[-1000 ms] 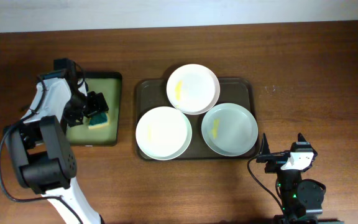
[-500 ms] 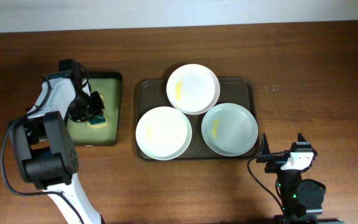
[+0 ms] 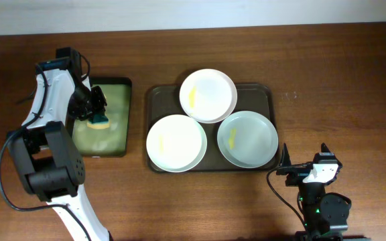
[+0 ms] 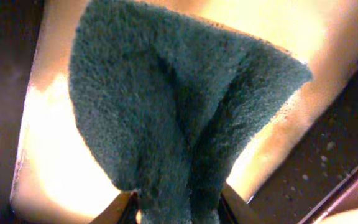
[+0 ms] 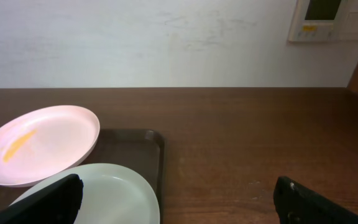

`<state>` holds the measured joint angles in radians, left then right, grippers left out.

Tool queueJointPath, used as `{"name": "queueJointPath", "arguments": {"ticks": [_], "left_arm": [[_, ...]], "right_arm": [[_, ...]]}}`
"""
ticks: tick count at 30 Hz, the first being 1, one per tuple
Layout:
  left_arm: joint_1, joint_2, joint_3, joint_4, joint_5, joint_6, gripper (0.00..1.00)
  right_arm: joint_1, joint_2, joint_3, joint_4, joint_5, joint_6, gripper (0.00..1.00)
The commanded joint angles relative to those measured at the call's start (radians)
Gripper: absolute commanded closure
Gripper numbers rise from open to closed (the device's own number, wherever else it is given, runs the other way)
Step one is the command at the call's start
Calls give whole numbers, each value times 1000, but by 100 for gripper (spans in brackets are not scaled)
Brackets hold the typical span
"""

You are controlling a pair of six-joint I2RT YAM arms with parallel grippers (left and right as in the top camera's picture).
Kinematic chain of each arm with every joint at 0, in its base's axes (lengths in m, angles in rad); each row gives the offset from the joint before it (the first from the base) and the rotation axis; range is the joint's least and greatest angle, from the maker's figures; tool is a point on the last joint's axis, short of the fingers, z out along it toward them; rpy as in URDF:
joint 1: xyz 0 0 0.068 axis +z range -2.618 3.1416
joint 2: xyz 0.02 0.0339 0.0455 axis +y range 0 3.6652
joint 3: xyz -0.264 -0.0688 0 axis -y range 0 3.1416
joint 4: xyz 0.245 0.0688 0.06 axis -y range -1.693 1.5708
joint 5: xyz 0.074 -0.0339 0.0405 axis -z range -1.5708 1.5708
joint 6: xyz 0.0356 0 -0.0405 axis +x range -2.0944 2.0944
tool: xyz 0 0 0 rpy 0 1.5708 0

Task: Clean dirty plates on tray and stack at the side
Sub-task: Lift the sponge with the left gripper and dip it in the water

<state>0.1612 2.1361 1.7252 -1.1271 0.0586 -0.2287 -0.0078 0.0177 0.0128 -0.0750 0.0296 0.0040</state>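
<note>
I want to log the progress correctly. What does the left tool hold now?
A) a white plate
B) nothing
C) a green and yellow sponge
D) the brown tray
C: the left wrist view shows the left tool shut on the sponge, its green side folded in the grip.

Soft even light; left wrist close-up glaring, blurred.

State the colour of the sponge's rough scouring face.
The sponge face is dark teal-green, backed by yellow foam; clearest in the left wrist view.
</note>
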Motion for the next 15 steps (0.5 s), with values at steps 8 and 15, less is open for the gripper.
{"name": "queueJointPath", "arguments": {"ticks": [8,15], "left_arm": [[2,3,-251,267,-34,2,1],[2,3,-247,278,-112,2,83]], "right_arm": [[-6,-5,-7,-4,8,11,2],[-6,-5,-7,-4,8,11,2]]}}
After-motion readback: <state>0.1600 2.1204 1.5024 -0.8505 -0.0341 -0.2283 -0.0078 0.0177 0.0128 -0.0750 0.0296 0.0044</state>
